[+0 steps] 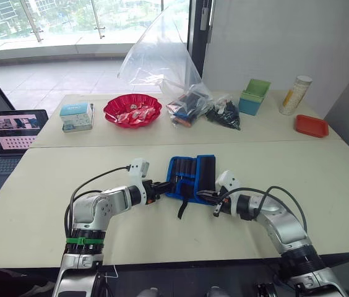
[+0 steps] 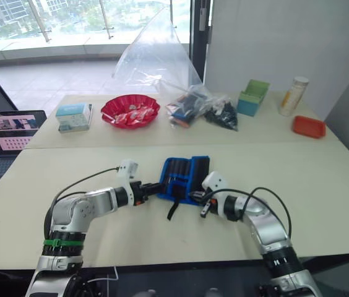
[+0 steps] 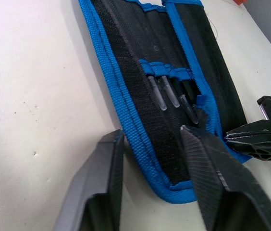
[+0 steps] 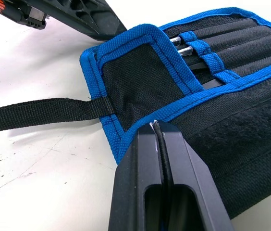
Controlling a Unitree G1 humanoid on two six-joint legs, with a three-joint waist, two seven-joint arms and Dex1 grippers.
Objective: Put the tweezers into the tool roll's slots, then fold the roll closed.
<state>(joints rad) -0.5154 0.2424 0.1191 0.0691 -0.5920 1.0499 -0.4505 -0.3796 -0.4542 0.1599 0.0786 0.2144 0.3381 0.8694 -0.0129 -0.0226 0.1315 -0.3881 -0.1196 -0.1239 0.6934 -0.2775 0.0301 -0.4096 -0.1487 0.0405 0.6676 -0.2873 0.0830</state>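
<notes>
The tool roll lies open and flat on the near table, black with blue trim, its strap trailing toward me. Three tweezers sit side by side in the slots, their clear-capped tips showing past the blue band. A small end flap is folded in beside these tips. My left gripper is open, and its fingers straddle the roll's near left edge. My right gripper is shut, its tips against the blue trim on the roll's near right edge.
On the far table stand a red bowl, a clear plastic bag, a blue-green bin, a bottle, an orange tray and a small box. A laptop sits at the far left.
</notes>
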